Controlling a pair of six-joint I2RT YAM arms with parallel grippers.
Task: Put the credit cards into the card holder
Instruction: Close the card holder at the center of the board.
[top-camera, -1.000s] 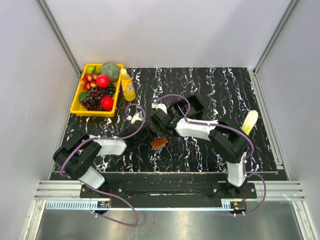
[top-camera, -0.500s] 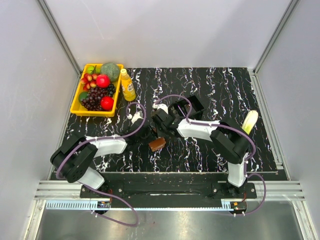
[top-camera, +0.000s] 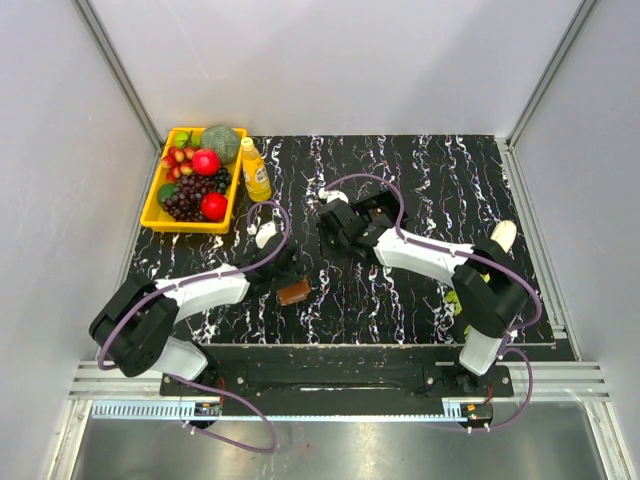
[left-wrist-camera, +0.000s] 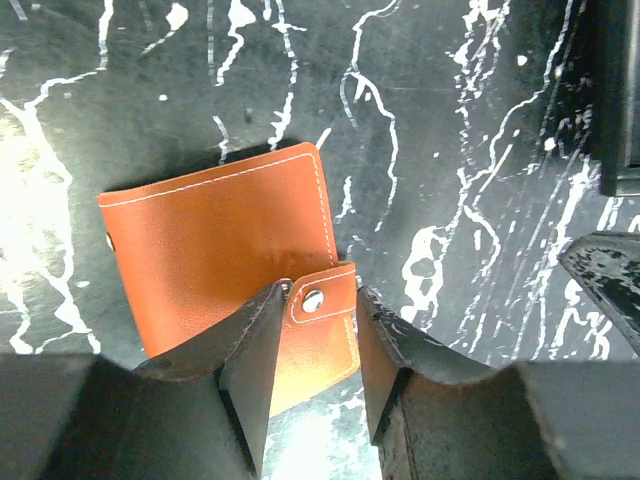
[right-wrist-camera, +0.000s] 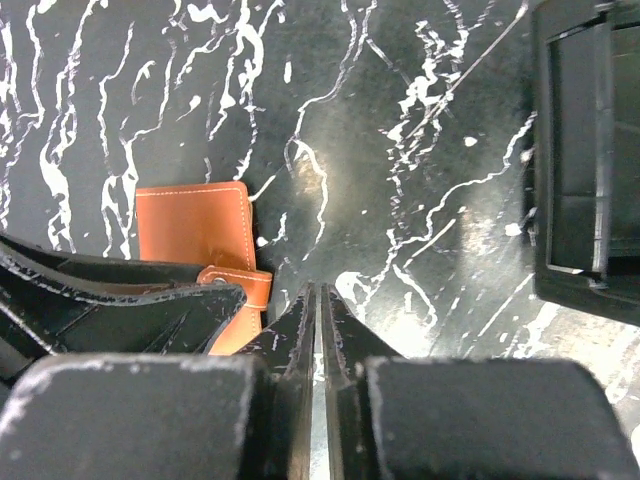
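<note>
We find the card holder (left-wrist-camera: 225, 260) lying flat and closed on the table (top-camera: 420, 180), a black surface with white marble veining and a slight sheen. The holder is tan-orange leather with a smooth grain. It is roughly square with rounded corners and has a pale line of stitching along its edge. A short strap folds over one side and is fixed by a round metal snap, and a second stud shows at the opposite edge.

The left gripper (left-wrist-camera: 320, 300) stands directly over the holder's strap side. Its matte black, wedge-shaped fingers (left-wrist-camera: 250, 350) are spread, one close on either side of the strap. They pinch nothing, and we cannot tell whether they touch the leather.

The right gripper (right-wrist-camera: 319, 295) hangs over bare table just beside the holder, off its strap side. Its scuffed black fingers are pressed all but together, with only a hairline slit between them and nothing in it.

A black, hard-walled plastic tray box (right-wrist-camera: 590, 150) sits well apart from the holder, beyond the right gripper. A yellow tray (top-camera: 150, 215) of fruit and a yellow bottle (top-camera: 256, 170) stand well apart from the holder on its far left.
</note>
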